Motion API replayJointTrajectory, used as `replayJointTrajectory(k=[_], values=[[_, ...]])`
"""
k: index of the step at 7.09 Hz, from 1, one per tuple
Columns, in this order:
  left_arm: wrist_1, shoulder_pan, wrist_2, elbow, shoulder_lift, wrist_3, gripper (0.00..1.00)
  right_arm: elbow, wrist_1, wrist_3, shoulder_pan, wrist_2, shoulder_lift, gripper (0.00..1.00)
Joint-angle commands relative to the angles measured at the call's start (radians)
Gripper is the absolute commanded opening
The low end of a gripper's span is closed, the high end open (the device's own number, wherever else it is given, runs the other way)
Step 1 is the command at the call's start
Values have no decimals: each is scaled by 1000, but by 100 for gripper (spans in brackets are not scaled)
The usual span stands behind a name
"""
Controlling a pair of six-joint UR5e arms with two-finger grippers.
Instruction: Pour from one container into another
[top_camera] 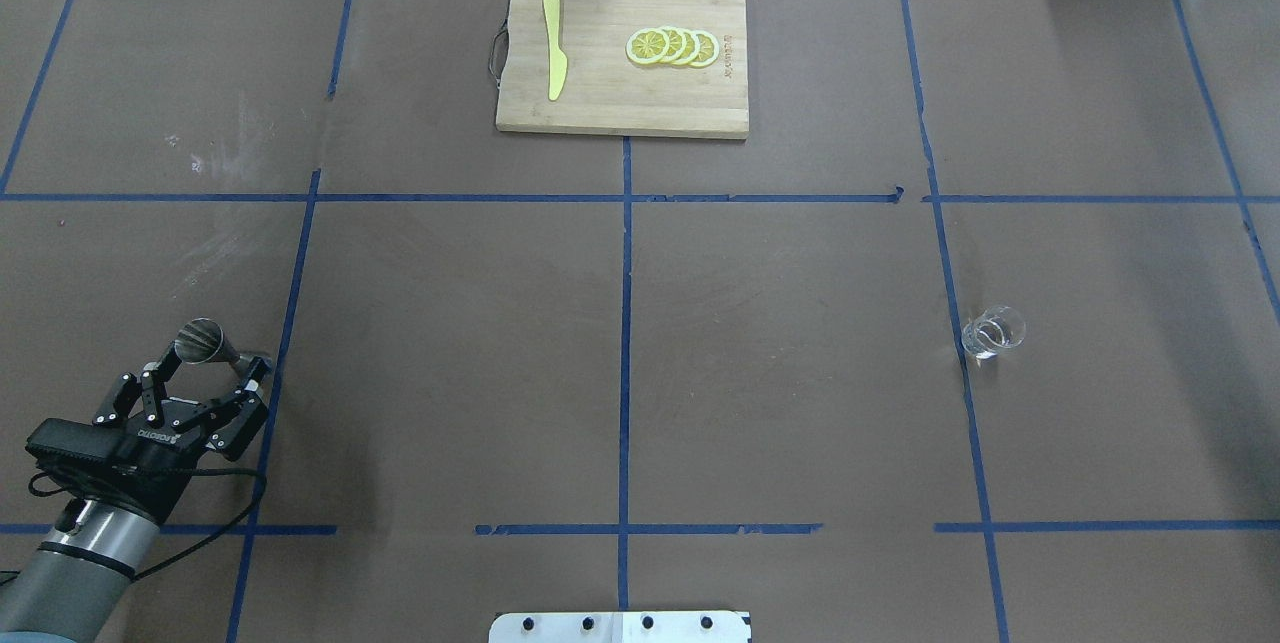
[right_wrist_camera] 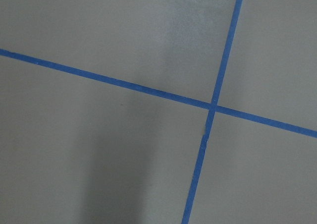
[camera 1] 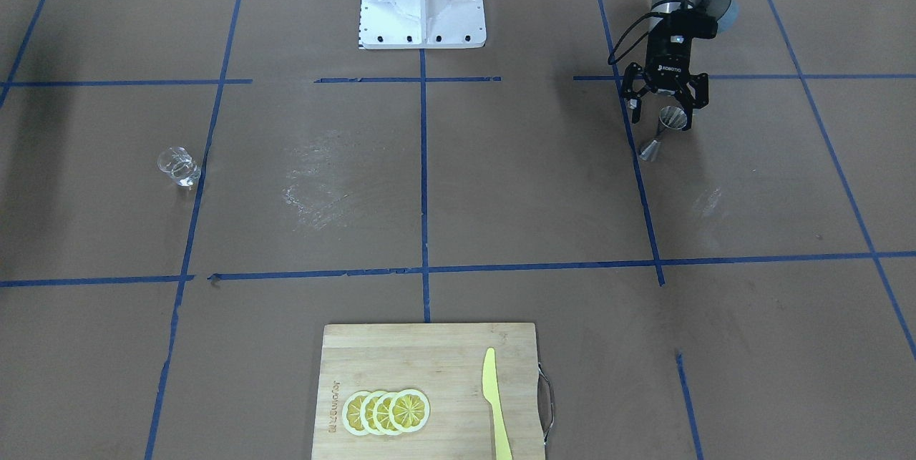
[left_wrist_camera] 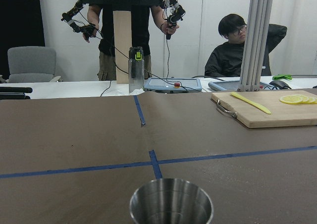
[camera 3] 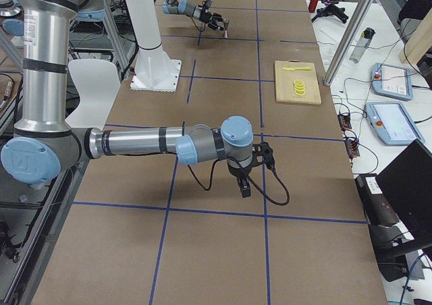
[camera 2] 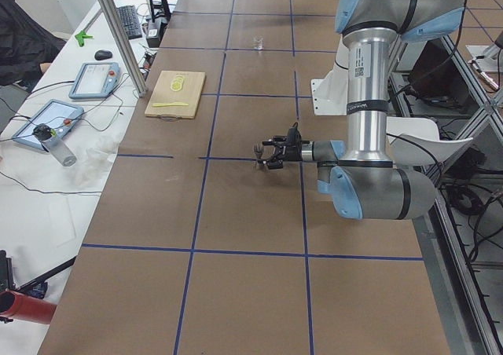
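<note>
Barely begun, I'd say. The left claw (top_camera: 218, 359) is spread wide around the jigger (top_camera: 200, 341) at the lower left of the overhead view. Its fingers sit either side of the upper cone and are not clamped, as far as I can see. The jigger looks to be standing on the table (top_camera: 780, 373). The glass (top_camera: 993, 331) sits alone at mid right, well apart from it and untouched. The right claw (camera 3: 244, 183) hangs over the table in the right side view; it is wide open. Grasping, bringing the two together and pouring are all yet to do.
</note>
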Motion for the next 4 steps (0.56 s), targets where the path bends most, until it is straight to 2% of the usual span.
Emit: replayJointTrajectory(k=[1, 4], values=[[0, 0, -7, 17, -6, 0, 100, 2, 0, 0, 0, 0, 0, 100], [0, 2, -38, 17, -4, 0, 100, 0, 0, 0, -1, 0, 2, 100]])
